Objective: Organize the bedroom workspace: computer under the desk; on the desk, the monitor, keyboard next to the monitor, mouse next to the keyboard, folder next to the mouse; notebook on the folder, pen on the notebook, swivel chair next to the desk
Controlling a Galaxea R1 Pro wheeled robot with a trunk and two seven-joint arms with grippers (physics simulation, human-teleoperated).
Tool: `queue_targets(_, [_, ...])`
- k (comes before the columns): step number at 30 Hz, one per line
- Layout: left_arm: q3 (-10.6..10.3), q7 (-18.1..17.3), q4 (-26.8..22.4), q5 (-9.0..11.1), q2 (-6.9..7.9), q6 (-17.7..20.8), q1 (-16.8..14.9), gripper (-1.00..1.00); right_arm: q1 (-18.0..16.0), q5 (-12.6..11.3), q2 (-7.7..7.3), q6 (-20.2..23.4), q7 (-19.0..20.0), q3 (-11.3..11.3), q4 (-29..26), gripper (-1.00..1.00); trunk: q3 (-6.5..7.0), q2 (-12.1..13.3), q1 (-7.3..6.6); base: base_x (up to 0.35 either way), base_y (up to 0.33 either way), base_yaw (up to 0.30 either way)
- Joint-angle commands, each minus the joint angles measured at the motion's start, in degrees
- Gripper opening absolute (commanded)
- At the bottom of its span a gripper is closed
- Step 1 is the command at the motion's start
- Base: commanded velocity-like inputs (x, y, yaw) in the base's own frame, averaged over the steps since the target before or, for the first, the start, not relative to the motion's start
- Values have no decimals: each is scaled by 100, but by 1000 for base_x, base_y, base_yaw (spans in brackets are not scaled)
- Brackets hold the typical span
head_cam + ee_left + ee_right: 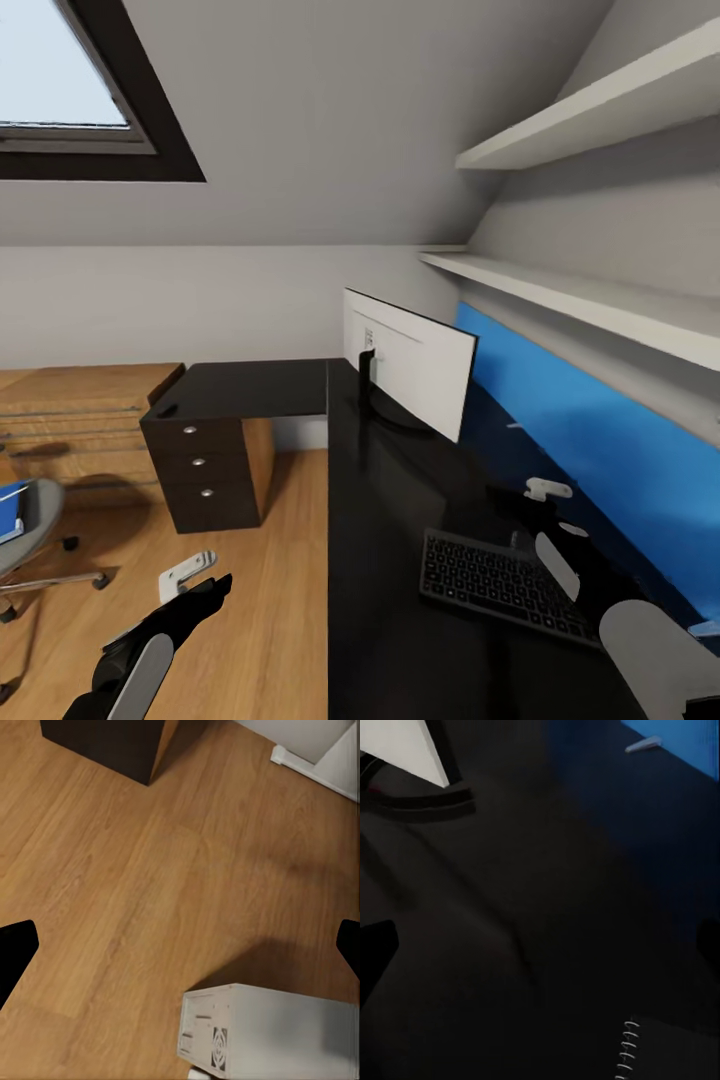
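Head view: you face the L-shaped black desk (400, 520), with the monitor (410, 365) standing on it, white back toward you, and the keyboard (505, 582) lying flat nearer the front, well apart from the monitor's round base. The right gripper (545, 492) hovers above the desk just beyond the keyboard; the left gripper (190, 580) hangs over the wood floor (270, 600) beside the desk. At the left edge the swivel chair (30, 540) carries the blue folder (10, 510) on its seat.

Right wrist view: the dark tips sit at opposite edges, so you may read that pincer as wide and empty; below it, a spiral-bound corner of what is probably the notebook (675, 1054) rests on the desktop. Left wrist view: this pincer is likewise wide with nothing between its tips; the computer (270, 1035) stands on the floor.

Handling, as a judgement: you should expect the folder to be light, thin and somewhat flexible, and slippery on the glossy top; pinch it at an overhanging edge. The notebook should behave alike; take it at the wire spine.

Writing: a rear label on the computer and small marks on the monitor's back are too fine to read.
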Motion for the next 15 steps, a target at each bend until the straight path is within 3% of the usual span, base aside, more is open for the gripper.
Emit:
queue_targets(1, [-13,60,-10,59,5,8,-4,100,-3,-39,-8,19,-14,33,-6,100,-8,-5,2,116,-298,0])
queue_targets(6, [-13,60,-10,64,5,8,-4,100,-2,-32,-8,31,-36,41,59,100,-8,-5,2,41,-263,0])
queue_targets(15, [-13,43,-43,66,5,-34,-4,100,-41,-46,-15,64,-106,24,978,100,-8,-5,2,3,-28,0])
